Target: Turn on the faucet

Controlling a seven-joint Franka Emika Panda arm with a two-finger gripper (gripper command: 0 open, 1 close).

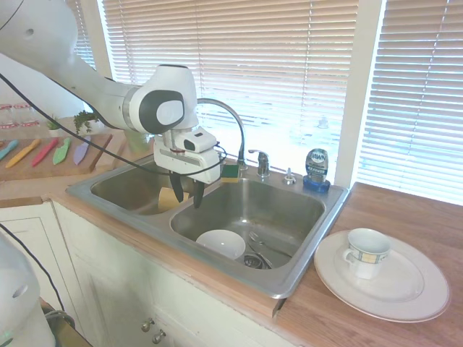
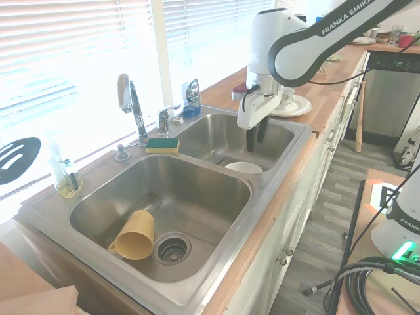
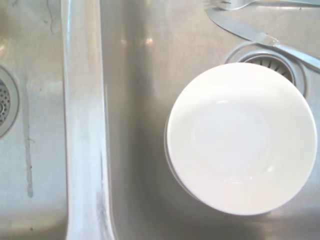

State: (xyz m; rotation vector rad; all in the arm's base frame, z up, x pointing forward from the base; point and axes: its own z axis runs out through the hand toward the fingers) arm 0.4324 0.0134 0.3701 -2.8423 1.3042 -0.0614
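Standing at the back rim of the double sink (image 1: 304, 278), behind the divider between the two basins, the faucet (image 1: 230, 123) arches its grey gooseneck spout up and over, with its short chrome lever handle (image 1: 259, 163) just to the side of the base. The gripper (image 1: 187, 194) hangs well in front of the faucet and apart from it, over the basin that holds a white bowl (image 1: 221, 243), close to the divider. Nothing is touching the lever. In the second exterior view the faucet (image 2: 131, 105) rises at the far rim while the gripper (image 2: 255, 138) sits nearer the front edge of the sink, so the whole depth of the basin lies between them.

The white arm reaches in over the counter with its wrist bent so that the gripper points straight down into the basin. Its two dark fingers (image 1: 176, 190) stand wide apart and hold nothing.

The wrist view looks straight down on the bowl (image 3: 241, 137), the divider ridge (image 3: 82, 120) and a knife (image 3: 260, 36) lying by the drain. A green and yellow sponge (image 2: 162, 145) rests on the rim beside the faucet base, and a blue dish-soap bottle (image 1: 316, 168) stands further along the rim. A yellow cup (image 2: 134, 235) lies on its side in the other basin. On the wooden counter, a mug (image 1: 365, 253) stands on a white plate (image 1: 412, 289).
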